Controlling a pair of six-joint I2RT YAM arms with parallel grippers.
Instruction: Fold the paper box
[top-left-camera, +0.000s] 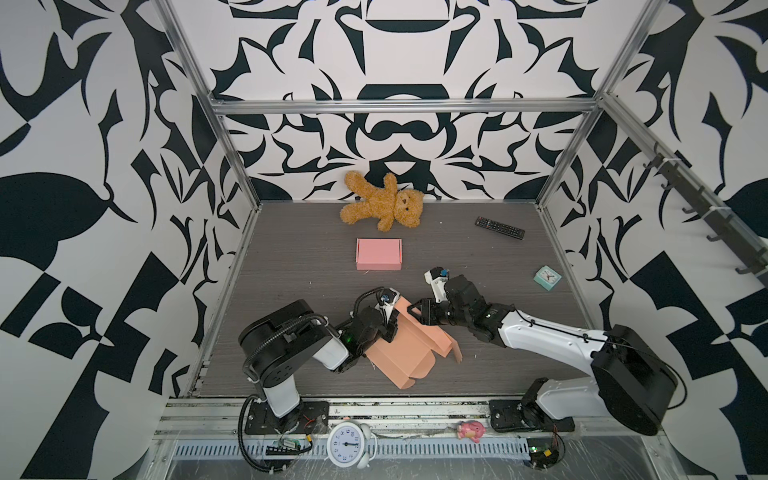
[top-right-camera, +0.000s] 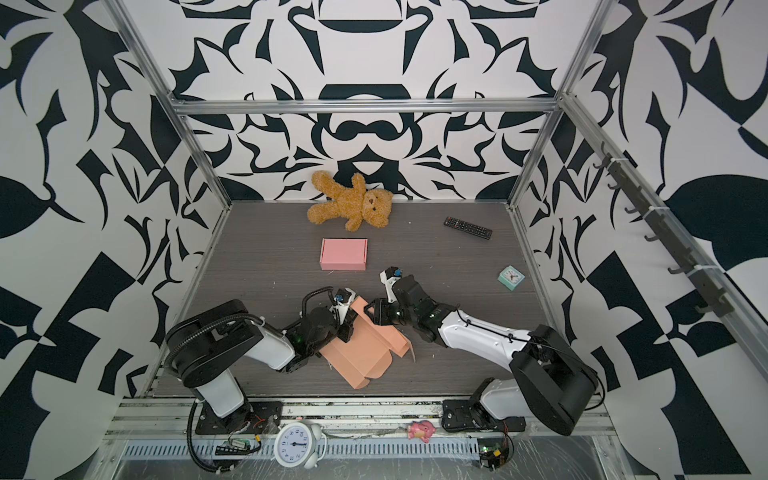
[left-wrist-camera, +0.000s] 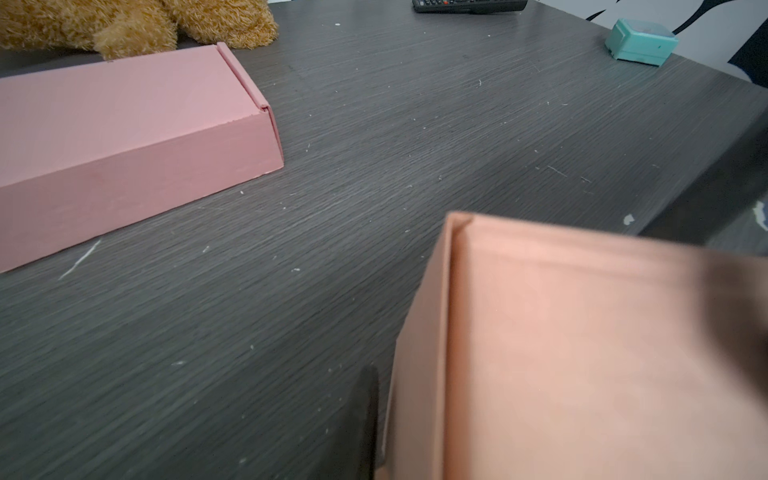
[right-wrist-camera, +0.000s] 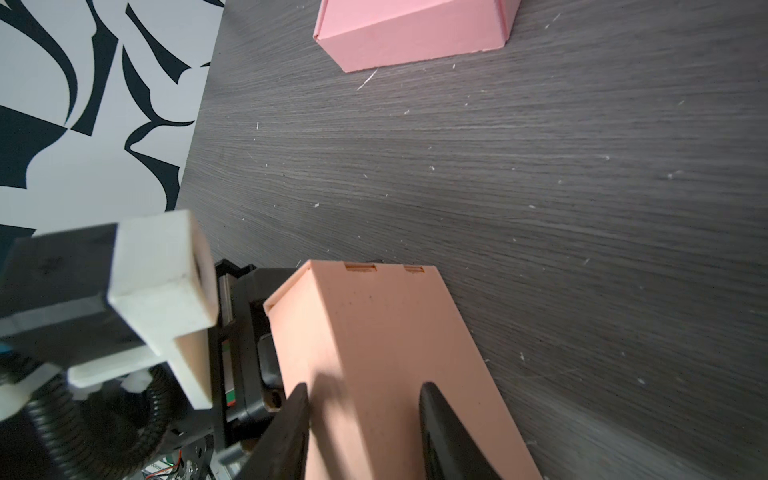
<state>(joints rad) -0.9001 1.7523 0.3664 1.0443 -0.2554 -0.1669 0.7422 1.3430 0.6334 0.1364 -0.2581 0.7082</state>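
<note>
The paper box (top-left-camera: 409, 353) lies half formed near the front of the counter (top-left-camera: 291, 270), walls partly raised and flaps splayed. Judged mid wall-folding, the next move calls for pressing the raised panel over and tucking it. The right arm (top-left-camera: 540, 332) reaches in low, right jaws part shut over that panel and seemingly gripping it. The left arm (top-left-camera: 330, 353) crouches at the box's left wall, left jaws straddling it, grip not discernible.
</note>
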